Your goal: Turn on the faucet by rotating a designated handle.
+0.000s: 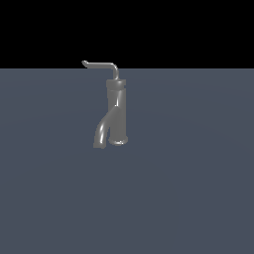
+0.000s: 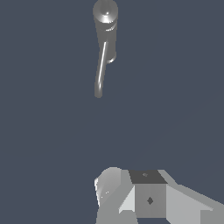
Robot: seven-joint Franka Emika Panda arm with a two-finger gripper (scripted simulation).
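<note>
user1: faucet [image 1: 117, 110] question. it stands alone on a flat grey floor [image 1: 198, 188], upright, spout curving down toward the exterior view's left. how do you reckon it handles?

user2: looks like glossy grey metal, so my guess is stiff and slick. the body seems fixed at the base, so it shouldn't tip or slide if you lean on it. nothing about it looks fragile.

user1: and the handle [image 1: 100, 65]?

user2: thin rod on top, bent in an l, running out to the exterior view's left with a small upturned tip. being that thin and shiny i'd expect it to slip out of a pinch easily. i'd go for the far end near the tip, where you get the most leverage, and push sideways rather than squeeze. the upturned tip might help stop a finger sliding off.

user1: where's the gripper [image 2: 131, 197] in all this?

user2: only in the wrist view, well apart from the faucet, touching nothing. the exterior view doesn't show the arm at all. i see one pale finger [image 2: 107, 186] and a blocky part beside it, but honestly i can't tell if the claw is wide or narrow from that angle.

user1: so the turn hasn't started?

user2: i'd say not, nothing is on the handle yet.
</note>
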